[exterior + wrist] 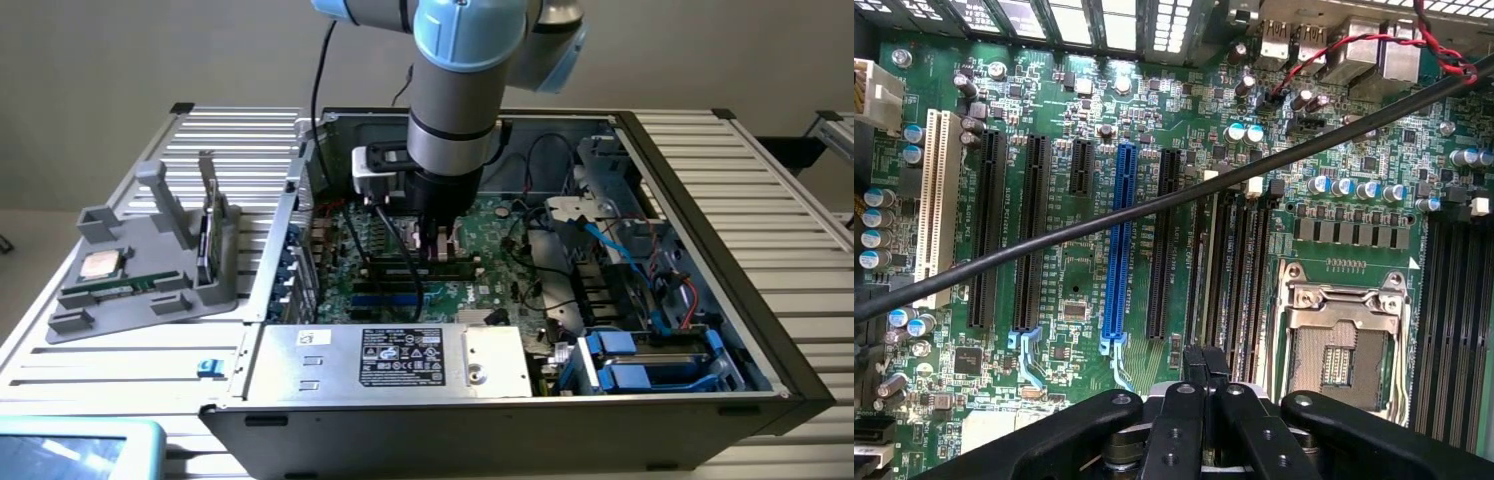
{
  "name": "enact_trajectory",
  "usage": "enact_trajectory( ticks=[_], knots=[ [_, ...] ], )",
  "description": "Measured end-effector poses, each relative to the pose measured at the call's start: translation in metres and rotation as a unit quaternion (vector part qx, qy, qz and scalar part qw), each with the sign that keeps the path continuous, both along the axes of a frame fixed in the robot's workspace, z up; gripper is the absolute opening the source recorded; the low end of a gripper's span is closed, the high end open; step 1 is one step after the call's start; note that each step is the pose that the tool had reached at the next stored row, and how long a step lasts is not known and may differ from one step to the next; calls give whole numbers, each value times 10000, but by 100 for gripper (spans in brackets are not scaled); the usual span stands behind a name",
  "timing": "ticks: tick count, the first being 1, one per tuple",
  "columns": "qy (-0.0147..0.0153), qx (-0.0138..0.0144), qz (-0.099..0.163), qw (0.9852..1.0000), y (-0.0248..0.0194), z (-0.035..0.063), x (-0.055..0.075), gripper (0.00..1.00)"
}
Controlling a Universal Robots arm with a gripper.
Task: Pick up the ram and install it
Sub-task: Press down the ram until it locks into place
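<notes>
In the exterior view my gripper reaches straight down into the open computer case, onto the motherboard. Its fingers are shut on the ram, a long dark-chipped stick lying level just under them, along the memory slots. In the wrist view the black fingertips are pressed together. The ram shows edge-on as a thin strip running away from my gripper, over the slots beside the processor socket. I cannot tell whether it is seated in a slot.
A black cable crosses in front of the wrist camera. A blue slot and black expansion slots lie beside the memory slots. A grey fixture on the exterior view's left holds a square silver chip. The power supply borders the board in front.
</notes>
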State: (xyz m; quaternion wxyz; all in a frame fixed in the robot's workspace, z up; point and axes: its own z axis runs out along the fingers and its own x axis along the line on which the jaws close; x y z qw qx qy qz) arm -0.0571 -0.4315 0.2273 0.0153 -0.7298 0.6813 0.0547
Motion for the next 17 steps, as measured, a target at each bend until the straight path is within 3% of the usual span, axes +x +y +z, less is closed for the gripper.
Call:
enact_trajectory(
  ticks=[17],
  knots=[
    [-3,8,7,10000,2,-20,1,9]
  ],
)
